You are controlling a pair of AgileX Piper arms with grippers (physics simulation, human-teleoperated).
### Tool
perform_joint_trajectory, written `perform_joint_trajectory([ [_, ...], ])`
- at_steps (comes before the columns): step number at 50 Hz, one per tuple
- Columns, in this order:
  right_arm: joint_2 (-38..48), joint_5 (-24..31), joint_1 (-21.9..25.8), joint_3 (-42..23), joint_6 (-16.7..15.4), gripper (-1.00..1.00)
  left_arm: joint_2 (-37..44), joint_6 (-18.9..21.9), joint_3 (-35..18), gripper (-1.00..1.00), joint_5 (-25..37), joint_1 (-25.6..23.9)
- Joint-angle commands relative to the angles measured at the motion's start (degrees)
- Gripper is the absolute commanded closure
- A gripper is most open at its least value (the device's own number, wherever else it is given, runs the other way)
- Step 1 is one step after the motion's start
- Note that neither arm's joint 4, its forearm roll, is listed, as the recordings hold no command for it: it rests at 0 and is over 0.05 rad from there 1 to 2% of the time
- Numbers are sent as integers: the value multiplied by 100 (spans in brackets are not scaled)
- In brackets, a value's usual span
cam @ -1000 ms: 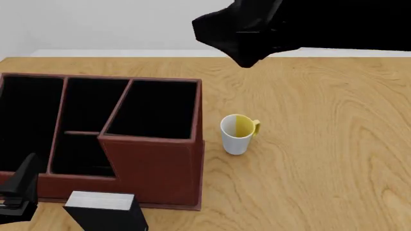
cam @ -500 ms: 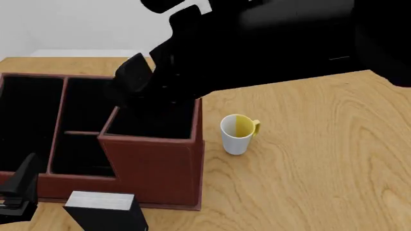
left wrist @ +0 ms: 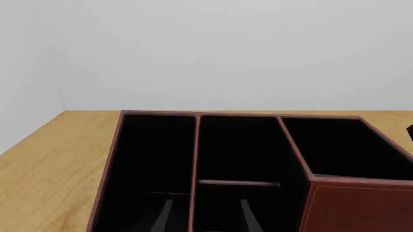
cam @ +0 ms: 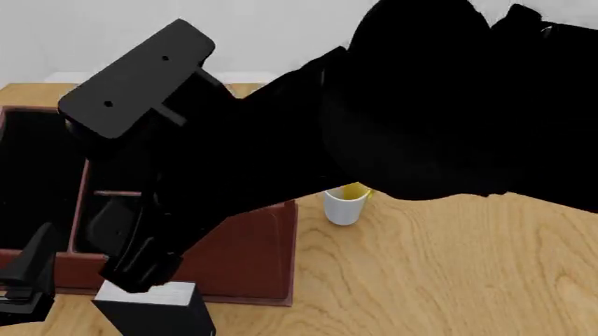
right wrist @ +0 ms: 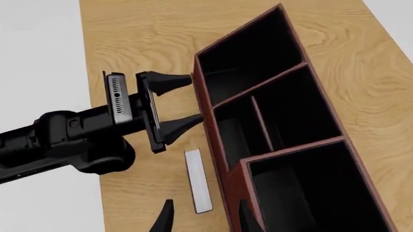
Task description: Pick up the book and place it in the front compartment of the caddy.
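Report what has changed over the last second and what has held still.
The right arm has swept in from the far right, across the caddy, and come down toward the near left; its right gripper now hangs open just above the book, not yet touching it. Nothing was grasped or released. The book, caddy, mug and open left gripper stayed put.

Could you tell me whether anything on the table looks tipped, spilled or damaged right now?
Nothing stands out. The caddy sits flat and intact, the book stands on edge beside its outer wall, and the mug is upright with no spill, though the right arm hides much of the front view.
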Motion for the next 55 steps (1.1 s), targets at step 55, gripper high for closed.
perform_joint_trajectory([
  [55,1827,-481,30,358,-451,-100,0,0,0,-100,0,0],
])
